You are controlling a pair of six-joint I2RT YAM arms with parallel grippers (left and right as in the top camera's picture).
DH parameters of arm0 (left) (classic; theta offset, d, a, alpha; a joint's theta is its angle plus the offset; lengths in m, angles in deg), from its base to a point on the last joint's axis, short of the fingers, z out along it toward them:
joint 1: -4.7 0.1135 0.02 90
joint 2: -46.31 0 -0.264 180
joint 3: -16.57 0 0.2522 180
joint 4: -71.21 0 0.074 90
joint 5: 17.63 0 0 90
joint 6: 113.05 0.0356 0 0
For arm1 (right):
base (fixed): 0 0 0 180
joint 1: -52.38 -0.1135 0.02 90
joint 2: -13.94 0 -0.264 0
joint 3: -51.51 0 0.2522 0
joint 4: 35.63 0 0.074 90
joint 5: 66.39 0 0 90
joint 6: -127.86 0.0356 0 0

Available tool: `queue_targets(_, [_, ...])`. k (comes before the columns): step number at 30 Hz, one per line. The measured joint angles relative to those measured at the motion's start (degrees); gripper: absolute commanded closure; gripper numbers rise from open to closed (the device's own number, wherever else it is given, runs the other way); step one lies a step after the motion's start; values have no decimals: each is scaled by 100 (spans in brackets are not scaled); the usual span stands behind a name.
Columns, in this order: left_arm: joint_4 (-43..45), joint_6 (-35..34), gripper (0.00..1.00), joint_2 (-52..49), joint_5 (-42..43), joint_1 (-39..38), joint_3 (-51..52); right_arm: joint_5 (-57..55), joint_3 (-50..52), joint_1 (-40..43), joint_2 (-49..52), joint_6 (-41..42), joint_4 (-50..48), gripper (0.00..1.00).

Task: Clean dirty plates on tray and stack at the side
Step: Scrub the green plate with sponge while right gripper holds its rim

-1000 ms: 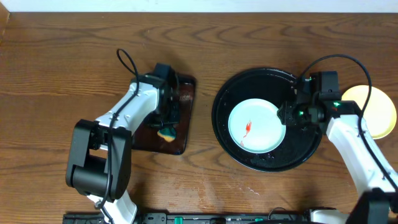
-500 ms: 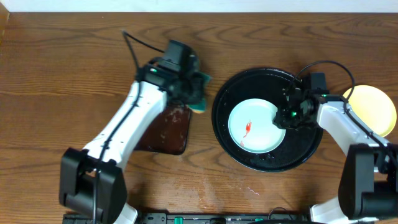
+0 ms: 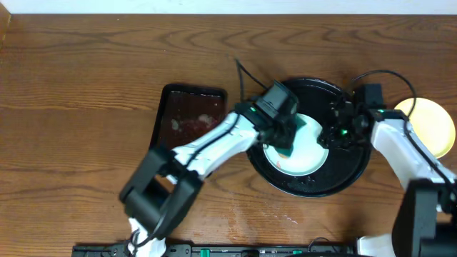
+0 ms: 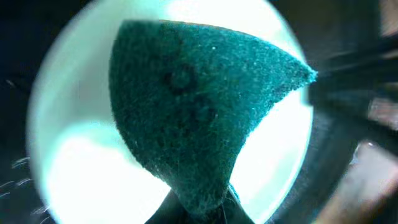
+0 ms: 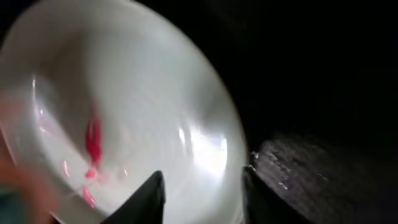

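A pale bluish-white plate (image 3: 305,155) with a red smear (image 5: 92,138) lies in the round black tray (image 3: 314,190). My left gripper (image 3: 288,134) is shut on a green sponge (image 4: 199,112) and holds it over the plate's left half (image 4: 81,177). My right gripper (image 3: 330,134) is open at the plate's right edge. In the right wrist view its fingers (image 5: 204,175) straddle the plate's rim (image 5: 217,134), one over the plate and one over the tray. A pale yellow plate (image 3: 430,127) lies on the wooden tabletop at the far right. No third plate shows.
A rectangular dark-brown tray (image 3: 187,118) with wet smears lies left of the black tray. My left arm reaches across between the two trays. Wood-grain tabletop (image 3: 86,86) stretches to the left and behind.
My left arm has carried the sponge from the brown tray rightward to above the plate in the black tray. My right gripper has stayed at the plate's right edge.
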Motion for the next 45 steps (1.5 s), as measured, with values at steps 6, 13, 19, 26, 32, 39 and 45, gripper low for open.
queue_targets(6, [396, -168, 92, -772, -33, -129, -7, -310, 4, 179, -111, 7, -85, 60])
queue_targets(13, [140, -503, 93, -813, 103, -15, -120, -378, 223, 179, 361, 70, -608, 79])
queue_targets(19, [-131, -538, 92, -813, 232, 133, -153, -221, 293, 177, 514, 13, -863, 99])
queue_targets(26, [-243, -560, 92, -813, 334, 243, -175, 59, 289, 173, 570, -20, -933, 99])
queue_targets(32, [55, -551, 62, -813, 278, 118, -144, 72, 291, 173, 570, -20, -942, 99])
queue_targets(39, [24, -468, 55, -765, 203, -15, -166, 72, 291, 170, 570, -20, -940, 99])
queue_targets(45, [-302, -448, 61, -708, 197, 105, -164, 72, 291, 170, 570, -20, -940, 99])
